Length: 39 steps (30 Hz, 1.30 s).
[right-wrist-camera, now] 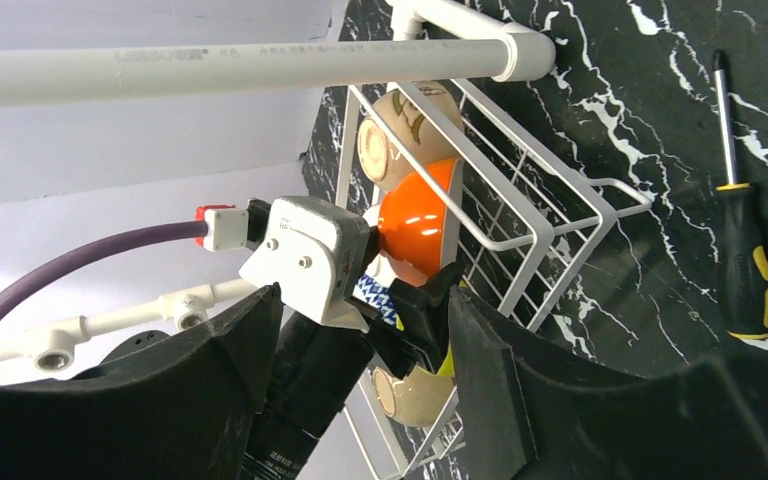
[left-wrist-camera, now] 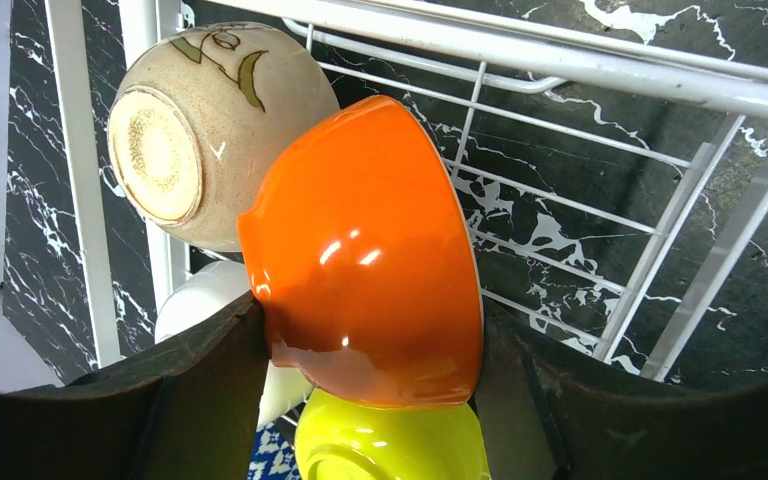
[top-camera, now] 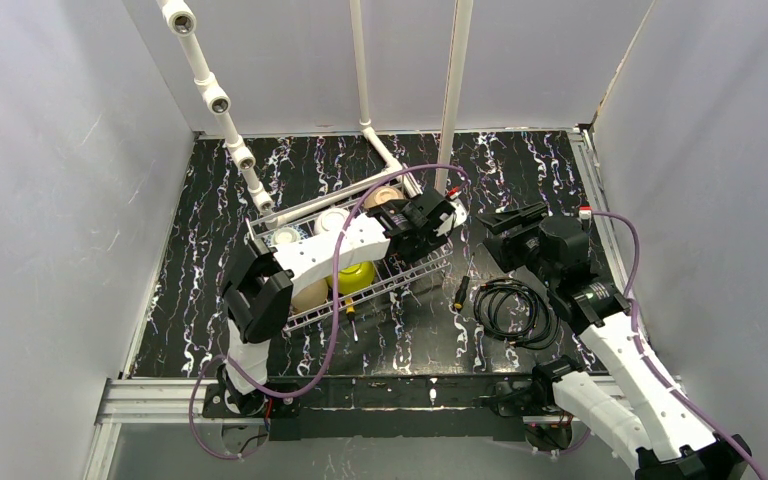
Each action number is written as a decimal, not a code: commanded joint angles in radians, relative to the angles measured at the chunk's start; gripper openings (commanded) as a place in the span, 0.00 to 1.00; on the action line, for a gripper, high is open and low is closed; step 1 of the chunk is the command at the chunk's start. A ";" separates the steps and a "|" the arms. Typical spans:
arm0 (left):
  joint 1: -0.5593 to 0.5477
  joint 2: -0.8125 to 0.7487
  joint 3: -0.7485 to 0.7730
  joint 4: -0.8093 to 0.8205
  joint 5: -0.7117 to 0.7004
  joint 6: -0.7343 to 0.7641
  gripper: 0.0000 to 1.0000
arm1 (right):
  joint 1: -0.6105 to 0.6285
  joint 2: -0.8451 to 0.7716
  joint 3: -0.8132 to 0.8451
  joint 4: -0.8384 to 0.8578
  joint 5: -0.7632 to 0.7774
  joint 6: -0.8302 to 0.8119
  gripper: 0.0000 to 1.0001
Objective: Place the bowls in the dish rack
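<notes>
My left gripper (top-camera: 438, 222) reaches over the white wire dish rack (top-camera: 380, 290) and is shut on the orange bowl (left-wrist-camera: 370, 250), which stands on edge inside the rack's far right end (left-wrist-camera: 600, 215). One finger (left-wrist-camera: 210, 390) presses its base, the other its rim. A tan bowl with a leaf pattern (left-wrist-camera: 200, 130) leans behind it. The yellow-green bowl (left-wrist-camera: 390, 445), a white bowl (left-wrist-camera: 200, 300) and a bit of the blue-white bowl (left-wrist-camera: 275, 460) sit below. From above I see tan (top-camera: 385, 196), white (top-camera: 332, 220), blue-white (top-camera: 286, 238), yellow-green (top-camera: 356, 275) and tan (top-camera: 310, 295) bowls in the rack. My right gripper (top-camera: 515, 222) is open and empty beside the rack's right end.
White PVC pipes (top-camera: 215, 100) (top-camera: 455, 90) rise behind and over the rack. A coiled black cable (top-camera: 510, 310) and a screwdriver (right-wrist-camera: 745, 260) lie on the black marbled table right of the rack. Another screwdriver (top-camera: 350, 315) lies at the rack's front edge.
</notes>
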 commanded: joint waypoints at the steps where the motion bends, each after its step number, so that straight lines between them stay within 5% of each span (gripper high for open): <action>1: 0.008 -0.007 0.024 -0.040 -0.007 -0.031 0.45 | 0.003 0.009 -0.014 0.091 -0.038 -0.003 0.70; 8: 0.007 -0.033 -0.008 -0.051 0.061 -0.012 0.65 | 0.003 0.022 -0.012 0.094 -0.051 -0.006 0.70; 26: 0.006 -0.097 -0.008 -0.073 0.174 -0.007 0.91 | 0.003 0.002 -0.016 0.080 -0.034 -0.007 0.71; 39: 0.019 -0.205 -0.008 -0.056 0.202 -0.070 0.97 | 0.003 -0.007 0.071 0.013 0.066 -0.149 0.71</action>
